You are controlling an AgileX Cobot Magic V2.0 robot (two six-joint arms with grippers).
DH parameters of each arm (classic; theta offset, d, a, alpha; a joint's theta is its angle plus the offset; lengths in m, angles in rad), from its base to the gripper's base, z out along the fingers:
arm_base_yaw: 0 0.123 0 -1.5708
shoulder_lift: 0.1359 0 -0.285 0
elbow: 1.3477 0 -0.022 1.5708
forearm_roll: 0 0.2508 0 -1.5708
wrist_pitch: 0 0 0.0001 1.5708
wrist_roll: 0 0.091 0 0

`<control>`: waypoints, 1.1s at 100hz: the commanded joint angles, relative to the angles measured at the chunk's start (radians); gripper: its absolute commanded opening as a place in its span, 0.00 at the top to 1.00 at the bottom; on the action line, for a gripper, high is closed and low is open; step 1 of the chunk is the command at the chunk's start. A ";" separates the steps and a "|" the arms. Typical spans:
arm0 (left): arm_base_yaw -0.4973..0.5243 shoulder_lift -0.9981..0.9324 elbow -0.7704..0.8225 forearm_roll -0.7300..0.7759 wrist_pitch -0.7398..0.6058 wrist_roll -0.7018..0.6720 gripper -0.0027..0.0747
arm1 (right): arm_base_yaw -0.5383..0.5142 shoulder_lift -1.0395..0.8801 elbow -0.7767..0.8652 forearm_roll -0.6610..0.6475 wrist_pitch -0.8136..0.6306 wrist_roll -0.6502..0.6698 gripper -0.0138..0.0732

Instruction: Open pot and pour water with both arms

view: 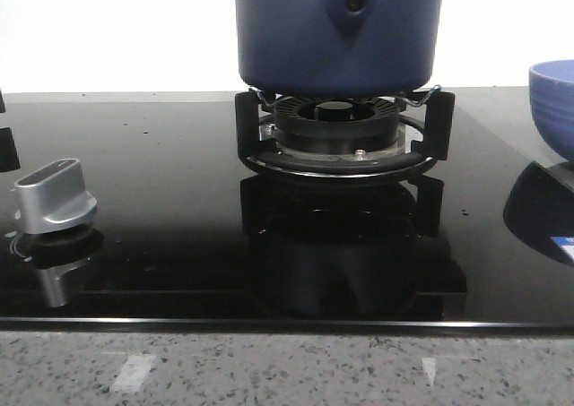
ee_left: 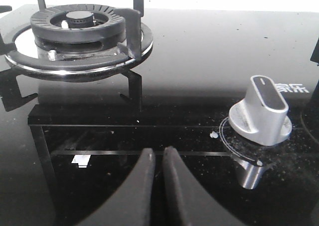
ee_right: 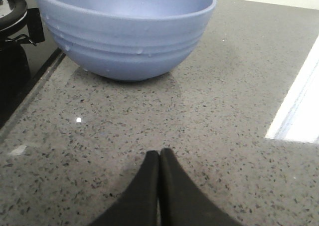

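Observation:
The dark navy-blue pot [view: 336, 34] stands on the burner grate [view: 336, 128] at the back centre of the front view. Its teardrop handle mount with a rivet [view: 356, 3] faces me. Its top is cut off by the frame, so no lid shows. Neither gripper shows in the front view. My left gripper [ee_left: 158, 150] is shut and empty, low over the black glass hob next to the silver knob [ee_left: 261, 111]. My right gripper [ee_right: 159, 152] is shut and empty over the speckled counter, in front of the light-blue bowl [ee_right: 124, 31].
The silver knob [view: 56, 195] sits at the hob's left. The light-blue bowl [view: 553, 101] stands at the right edge. A second burner with no pot [ee_left: 77, 29] shows in the left wrist view. A grey granite counter [ee_right: 224, 111] borders the hob.

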 commanded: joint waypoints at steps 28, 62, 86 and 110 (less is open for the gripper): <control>0.000 -0.027 0.031 -0.011 -0.050 -0.009 0.99 | -0.006 -0.021 0.027 -0.018 -0.026 -0.007 0.92; 0.000 -0.027 0.031 -0.011 -0.050 -0.009 0.99 | -0.006 -0.021 0.027 -0.018 -0.026 -0.007 0.92; 0.000 -0.027 0.031 -0.011 -0.050 -0.009 0.99 | -0.006 -0.021 0.027 -0.018 -0.026 -0.007 0.92; 0.000 -0.027 0.031 -0.011 -0.050 -0.009 0.99 | -0.006 -0.021 0.027 -0.096 -0.138 -0.007 0.92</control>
